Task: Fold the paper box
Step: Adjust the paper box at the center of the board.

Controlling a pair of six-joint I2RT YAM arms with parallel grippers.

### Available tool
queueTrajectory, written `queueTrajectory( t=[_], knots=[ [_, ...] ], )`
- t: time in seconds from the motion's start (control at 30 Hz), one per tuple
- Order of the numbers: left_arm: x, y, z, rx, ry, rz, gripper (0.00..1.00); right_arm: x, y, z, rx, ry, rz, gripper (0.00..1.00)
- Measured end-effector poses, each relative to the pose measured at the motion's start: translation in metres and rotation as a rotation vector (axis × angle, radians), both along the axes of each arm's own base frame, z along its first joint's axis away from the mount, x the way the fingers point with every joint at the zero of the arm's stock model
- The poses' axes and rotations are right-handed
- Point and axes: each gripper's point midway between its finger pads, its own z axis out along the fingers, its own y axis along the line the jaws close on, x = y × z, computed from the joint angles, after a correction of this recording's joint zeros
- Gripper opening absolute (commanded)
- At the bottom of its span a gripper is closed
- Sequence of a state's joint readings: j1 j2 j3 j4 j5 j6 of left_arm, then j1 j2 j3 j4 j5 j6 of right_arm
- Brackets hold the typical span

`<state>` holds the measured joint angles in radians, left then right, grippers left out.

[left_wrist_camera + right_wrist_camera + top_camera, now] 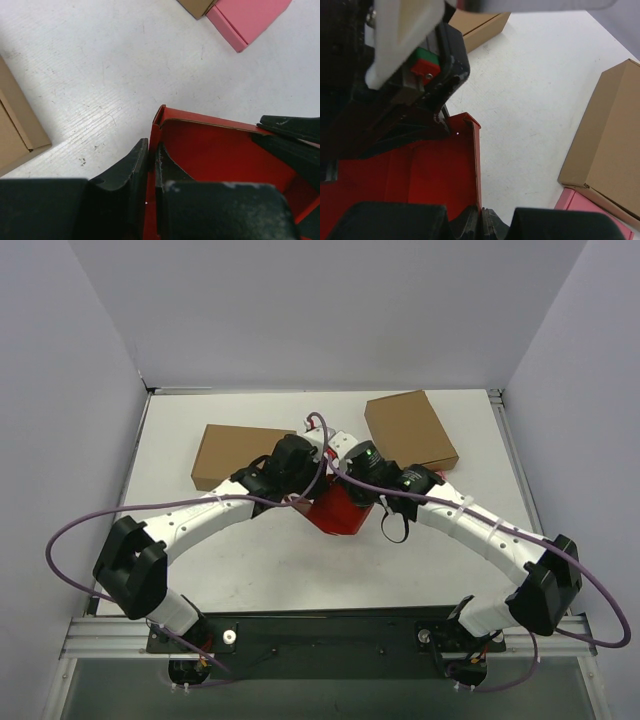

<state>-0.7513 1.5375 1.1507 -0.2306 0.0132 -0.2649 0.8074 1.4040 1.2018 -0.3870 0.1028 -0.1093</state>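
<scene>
Top view: bright red paper box (pixel 338 512) on the white table (pixel 250 575), about mid-table, just in front of the left brown box (pixel 240 454) and the right brown box (pixel 410 428). Only a wedge of red on show. Rest covered by the wrists of the left arm (pixel 200 515) and right arm (pixel 480 525), meeting above it. Both sets of jaws hidden under those wrists here. Shape of the box hard to make out.

Left wrist view: open-topped red tray, walls raised, one corner folded up, thin pale cut edge along the far wall. Left jaws nearly pressed together, pinching the near left wall, one outside and one inside. Right jaws dark at the right edge, over the red. Near part of the box cut off by the frame and the black gripper body. Pink box (pixel 250 17) top right, just beside a brown box (pixel 197 6), both cropped.

Right wrist view: red interior with creases, one upright wall running from a far corner down to the frame's bottom. Right jaws closed there, pinching that wall's thin edge. Left jaws at the far corner, mostly a dark blur. Left part of the box cropped.
</scene>
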Motion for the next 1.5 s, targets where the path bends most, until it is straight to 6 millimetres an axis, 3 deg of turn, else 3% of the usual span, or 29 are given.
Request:
queueTrajectory(
  t=[0.43, 0.53, 0.67, 1.0, 1.3, 1.5],
  knots=[
    [-0.003, -0.003, -0.004, 0.062, -0.04, 0.03, 0.0, -0.006, 0.002, -0.002, -0.006, 0.007, -0.02, 0.0],
    [-0.006, -0.006, -0.006, 0.039, -0.024, 0.021, 0.12, -0.007, -0.002, -0.003, -0.015, 0.011, -0.037, 0.0],
    [-0.006, -0.007, -0.008, 0.013, -0.004, 0.016, 0.37, -0.009, -0.004, -0.006, -0.022, 0.014, -0.056, 0.0],
    [0.007, 0.008, -0.011, -0.059, 0.034, -0.01, 0.62, -0.021, -0.015, -0.038, -0.068, 0.065, -0.078, 0.0],
    [0.022, 0.009, 0.018, -0.22, 0.022, -0.012, 0.64, -0.019, -0.02, -0.06, -0.076, 0.106, -0.128, 0.0],
    [0.052, 0.046, 0.021, -0.242, 0.029, 0.16, 0.64, 0.001, -0.044, -0.083, -0.047, 0.147, -0.287, 0.01]
  ],
)
